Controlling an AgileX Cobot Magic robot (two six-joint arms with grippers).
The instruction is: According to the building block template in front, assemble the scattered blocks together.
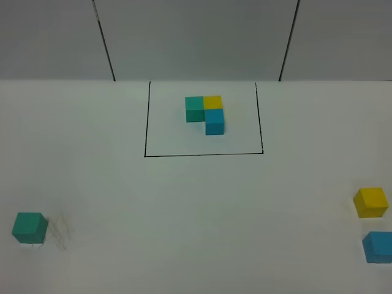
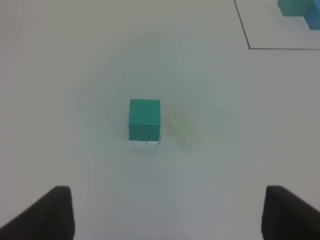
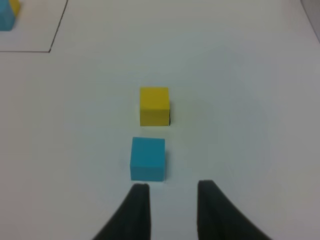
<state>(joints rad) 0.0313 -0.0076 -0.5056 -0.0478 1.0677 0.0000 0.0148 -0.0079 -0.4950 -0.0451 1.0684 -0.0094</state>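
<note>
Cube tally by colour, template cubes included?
Teal-green: 2, loose teal-green cube, template teal-green cube
Yellow: 2, loose yellow cube, template yellow cube
Blue: 2, loose blue cube, template blue cube
Total: 6

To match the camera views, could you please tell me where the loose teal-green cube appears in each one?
Exterior high: loose teal-green cube at the lower left, alone.
Left wrist: the cube near the picture's centre.
Right wrist: not in it.
Shared landmark: the black frame line, a corner of it in both wrist views.
</note>
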